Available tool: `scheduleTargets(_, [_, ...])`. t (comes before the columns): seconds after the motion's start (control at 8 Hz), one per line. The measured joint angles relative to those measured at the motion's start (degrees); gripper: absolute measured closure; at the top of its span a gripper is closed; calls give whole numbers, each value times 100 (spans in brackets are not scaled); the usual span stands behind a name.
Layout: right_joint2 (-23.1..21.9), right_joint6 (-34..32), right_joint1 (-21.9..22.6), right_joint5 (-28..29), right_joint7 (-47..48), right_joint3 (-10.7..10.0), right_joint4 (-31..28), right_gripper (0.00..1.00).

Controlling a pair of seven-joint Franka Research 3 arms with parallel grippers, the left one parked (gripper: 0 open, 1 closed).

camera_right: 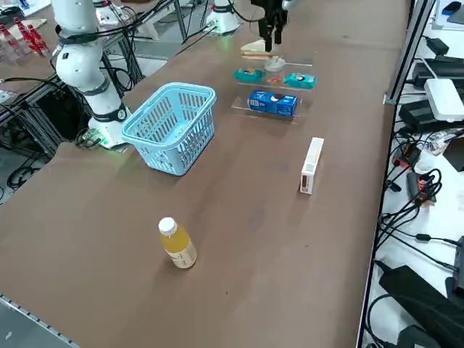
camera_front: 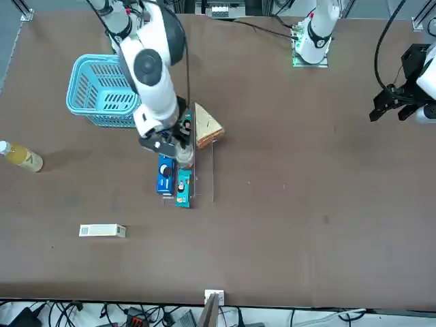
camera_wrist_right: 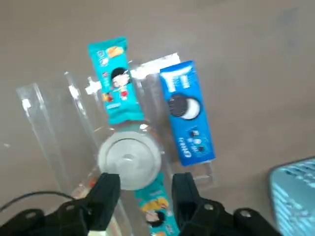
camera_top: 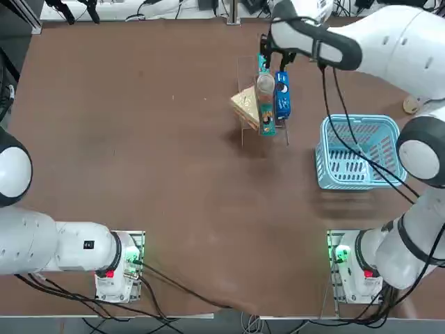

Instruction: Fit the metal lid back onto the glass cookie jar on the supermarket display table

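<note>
The metal lid [camera_wrist_right: 129,160] sits flat on top of the glass cookie jar [camera_wrist_right: 142,129], and the jar stands in a clear plastic display rack [camera_top: 245,69] near the far side of the counter [camera_top: 139,174]. Two teal snack packets lie in the rack, one on each side of the jar, a blue cookie box [camera_wrist_right: 187,118] lies just beside it, and a wrapped sandwich [camera_top: 245,106] leans in the rack on the other side. The right hand [camera_wrist_right: 142,194] hangs above the jar, near the lid, and its 2 fingers [camera_wrist_right: 106,194] are spread apart, with nothing between them. In the right side view the hand [camera_right: 270,40] is clearly higher than the jar [camera_right: 274,65]. A light blue basket [camera_top: 358,153] stands to the right of the rack in the top view. A small bottle of yellow drink [camera_right: 177,245] and a small white box [camera_right: 312,165] stay well apart from the jar.
</note>
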Motion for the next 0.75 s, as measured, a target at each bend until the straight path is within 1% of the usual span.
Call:
scheduleTargets(0.12, [-201,-384,-229,1,-293,-20,102,21])
scheduleTargets(0.38, [-549,-1299,-931,6,-1212,-51,444,10])
scheduleTargets(0.5, [-686,-1602,-1278,8,-1681,-65,557,5])
scheduleTargets(0.62, [-827,-1821,-1625,8,-2169,-72,605,3])
scheduleTargets(0.75, [-958,-2036,-1958,7,-2659,-76,618,4])
